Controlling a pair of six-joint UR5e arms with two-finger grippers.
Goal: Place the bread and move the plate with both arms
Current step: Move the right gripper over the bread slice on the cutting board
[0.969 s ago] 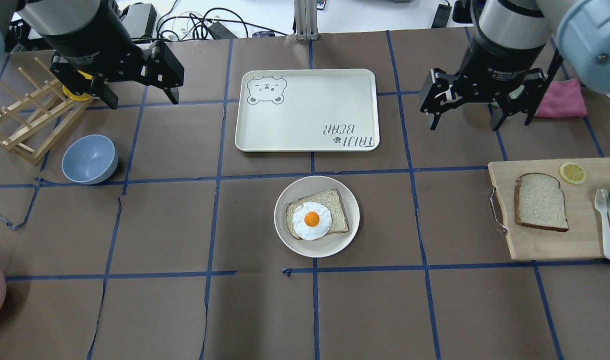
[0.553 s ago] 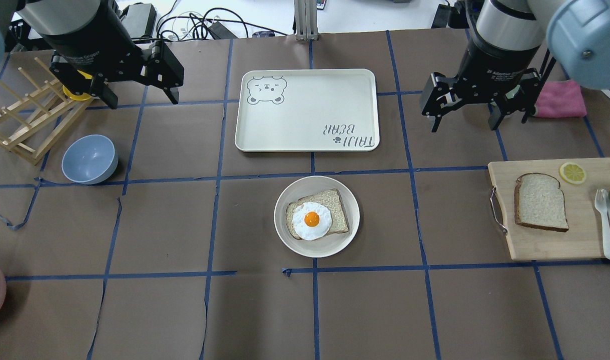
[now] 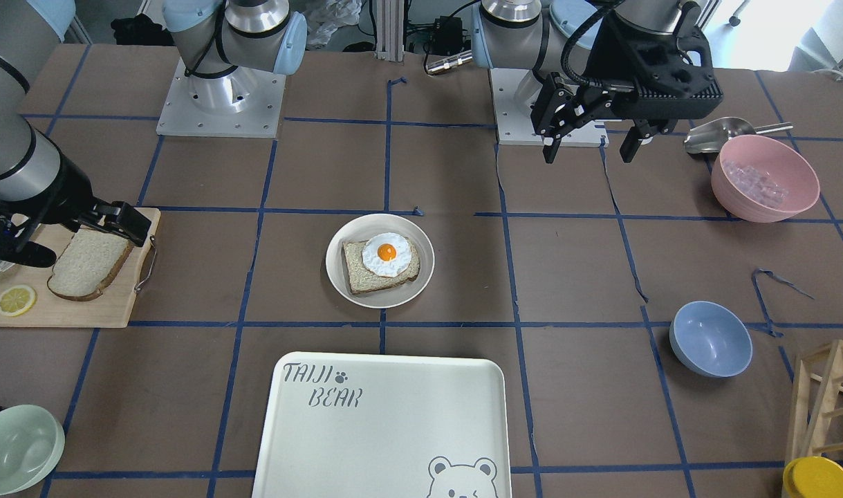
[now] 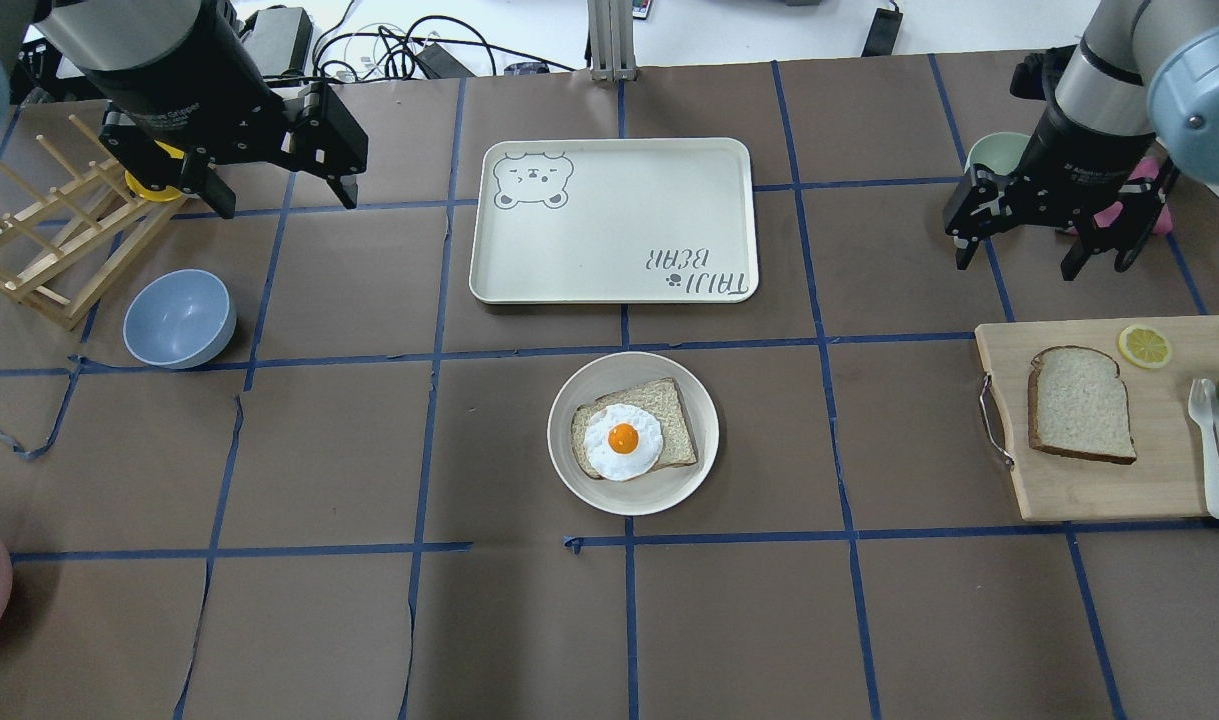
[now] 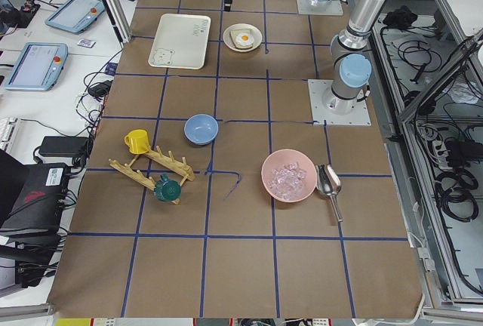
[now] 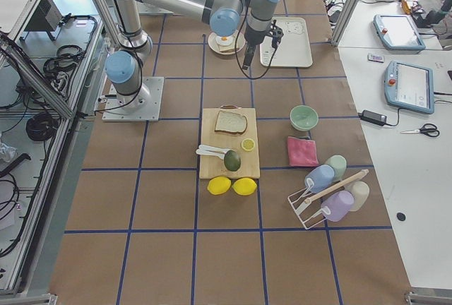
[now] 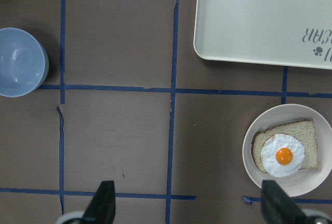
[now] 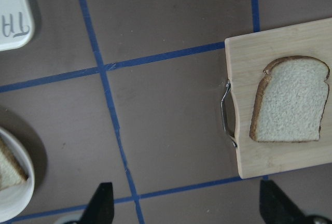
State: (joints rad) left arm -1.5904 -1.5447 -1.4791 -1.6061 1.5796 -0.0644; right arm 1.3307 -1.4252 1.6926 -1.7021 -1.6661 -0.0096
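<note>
Both grippers: nothing is held by either one. Jaws are spread wide on the left gripper and the right gripper, so no grab yet.
What changed: the right gripper has been swung toward the right edge of the overhead frame within the last second, and it looks lower too. It's still moving, now just above the top-left corner of the pale wooden cutting board. The left gripper hasn't been budged, upper left of frame.
Bread: the plain pale slice of sandwich bread, brown crust, is laid flat on that board at the right of the frame, untouched and well apart from the plate.
Plate: the round cream-white plate is sat at centre frame, already loaded with a darker slice topped by a fried egg, just below the white rectangular bear-print tray.
Meaning: seems the bread pick-up is being set up, so step one is barely started. The plate move isn't touched yet.
Next: probably a drop onto the slice is needed, fingers lined up across its edges.
</note>
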